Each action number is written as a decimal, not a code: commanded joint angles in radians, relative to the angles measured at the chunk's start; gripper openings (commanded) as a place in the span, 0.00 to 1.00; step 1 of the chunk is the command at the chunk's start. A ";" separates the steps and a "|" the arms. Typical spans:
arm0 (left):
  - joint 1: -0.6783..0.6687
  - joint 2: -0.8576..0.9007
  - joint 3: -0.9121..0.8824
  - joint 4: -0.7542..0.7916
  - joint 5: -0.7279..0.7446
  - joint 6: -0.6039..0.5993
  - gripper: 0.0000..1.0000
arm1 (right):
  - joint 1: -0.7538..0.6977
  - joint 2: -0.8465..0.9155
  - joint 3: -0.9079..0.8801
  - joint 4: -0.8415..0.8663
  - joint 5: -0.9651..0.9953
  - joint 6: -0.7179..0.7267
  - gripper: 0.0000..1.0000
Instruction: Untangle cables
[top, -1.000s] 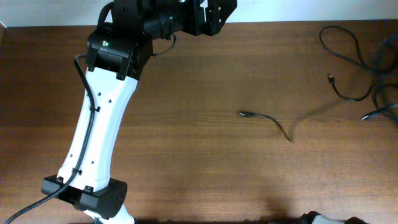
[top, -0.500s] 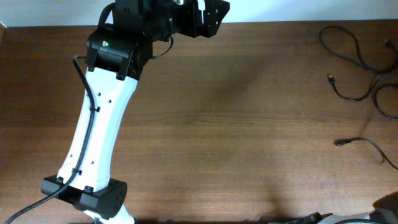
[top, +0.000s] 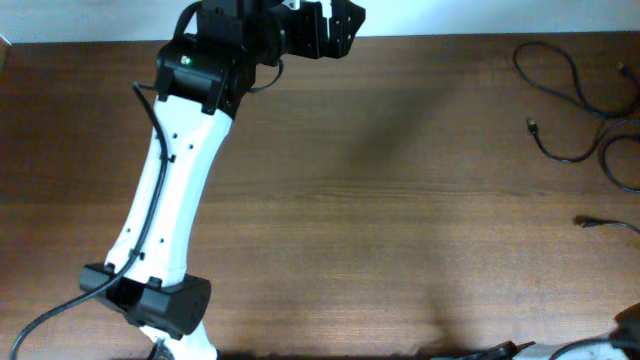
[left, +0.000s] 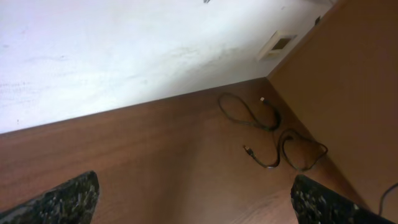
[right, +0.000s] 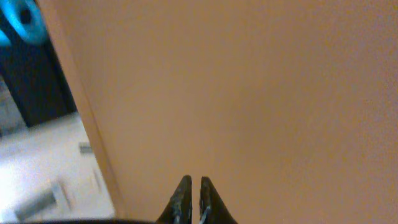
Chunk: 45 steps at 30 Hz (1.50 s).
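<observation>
The cables (top: 556, 84) are lying in the upper right of the overhead view, on the brown table (top: 350, 200), looping loosely over one another close to the right edge. The left wrist view is showing the same cables (left: 264, 118) in its right half, near where the table is meeting the pale wall (left: 124, 50). One stray cord (top: 592, 221) is lying lower down at the right edge, apart from the loops, its plug end pointing left and its other end running out of the frame.

The left gripper (top: 335, 25) is hanging at the top centre of the overhead view, well apart from the cables, and in its own view the left gripper (left: 193, 190) is standing wide apart with nothing between its fingers. The right gripper (right: 191, 190) is showing its fingers all but together, with only a thin slit between them. I cannot tell whether a cord is pinched there.

The likely trouble, as I am judging it: nothing is pinning the loops, so any tug on one cord is risking dragging the whole bundle, tightening a crossing or sliding cords off the right edge.

No containers are showing in any view.
</observation>
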 joint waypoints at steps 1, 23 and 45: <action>-0.004 0.006 0.007 0.006 -0.010 0.019 0.99 | -0.001 0.103 -0.005 -0.167 -0.033 -0.025 0.04; -0.004 0.008 0.007 0.002 -0.011 0.020 0.99 | 0.045 0.199 -0.521 -0.658 0.153 0.249 0.04; -0.004 0.008 0.007 -0.037 -0.011 0.094 0.99 | 0.195 -0.199 -0.423 -0.569 -0.073 -0.031 0.99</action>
